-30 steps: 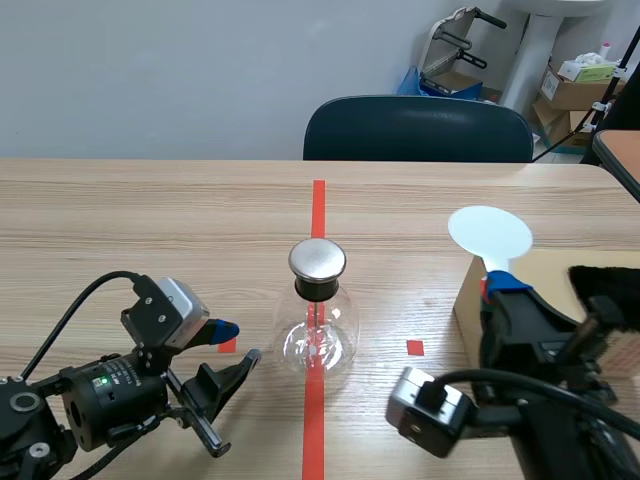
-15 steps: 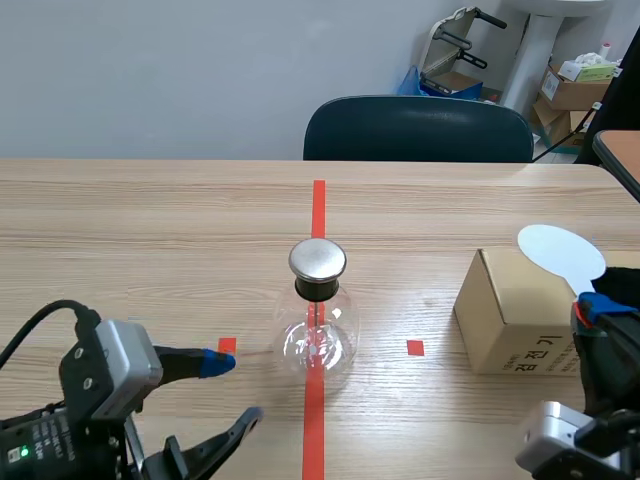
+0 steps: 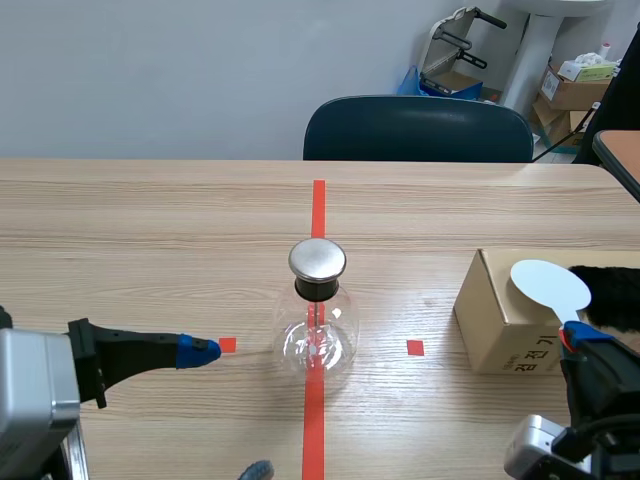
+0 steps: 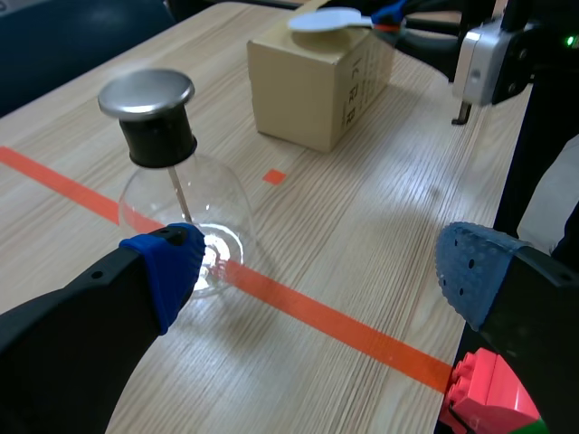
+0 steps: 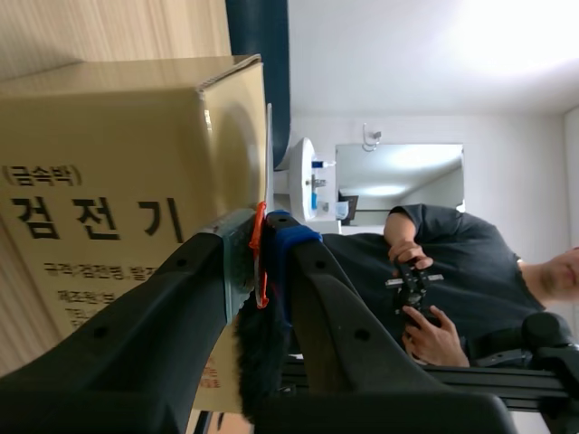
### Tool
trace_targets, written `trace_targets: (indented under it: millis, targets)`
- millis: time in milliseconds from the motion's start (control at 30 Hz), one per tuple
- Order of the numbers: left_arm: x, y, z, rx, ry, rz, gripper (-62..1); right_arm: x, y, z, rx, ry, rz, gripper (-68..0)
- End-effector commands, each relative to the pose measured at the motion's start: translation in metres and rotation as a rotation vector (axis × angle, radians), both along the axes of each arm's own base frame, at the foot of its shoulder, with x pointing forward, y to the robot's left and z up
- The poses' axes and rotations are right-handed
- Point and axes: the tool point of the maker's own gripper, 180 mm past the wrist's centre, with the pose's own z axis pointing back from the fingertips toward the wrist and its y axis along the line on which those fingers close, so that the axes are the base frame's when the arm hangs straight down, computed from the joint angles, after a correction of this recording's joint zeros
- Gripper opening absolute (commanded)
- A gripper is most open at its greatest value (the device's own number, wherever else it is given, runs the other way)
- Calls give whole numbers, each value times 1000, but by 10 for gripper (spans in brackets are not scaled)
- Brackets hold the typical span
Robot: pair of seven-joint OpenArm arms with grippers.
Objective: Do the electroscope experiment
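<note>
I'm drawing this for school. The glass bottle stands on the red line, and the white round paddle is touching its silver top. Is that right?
Not quite. The white round paddle is not touching the silver top; it is over by the cardboard box, apart from the glass bottle, which does stand on the red line. The scene view shows this.

**Three Views, One Box**

The scene view looks across the table [image 3: 150, 220] toward the far wall. The left wrist view looks low and close at the flask [image 4: 172, 194]. The right wrist view, rolled sideways, presses near the box [image 5: 118, 172]; all three show it.
</note>
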Motion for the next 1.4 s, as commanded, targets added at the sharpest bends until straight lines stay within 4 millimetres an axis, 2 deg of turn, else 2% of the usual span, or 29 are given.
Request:
trace_targets:
  millis: [0,300,633,667,733,967,1367]
  targets:
    - [-2,-4,10,-29,-12,-14,-54,2,0,12,-20,-67,-2,-656]
    - [-5,-8,33,-44,-48,-71,-54,-4,3,-7,-58,-11,28,-656]
    - [-10,-14,50,-86,-72,-108,-54,-5,3,-9,-58,-7,27,-646]
    - [-10,-14,51,-90,-74,-109,-54,-5,3,-9,-58,-7,27,-624]
    - [-10,-14,53,-101,-79,-111,-54,-5,3,-9,-57,-7,26,-530]
    - [-13,-16,55,-117,-75,-126,-54,-5,3,-9,-57,-7,26,-6]
    - [-13,-16,55,-116,-75,-125,-54,-5,0,-9,-58,-7,13,4]
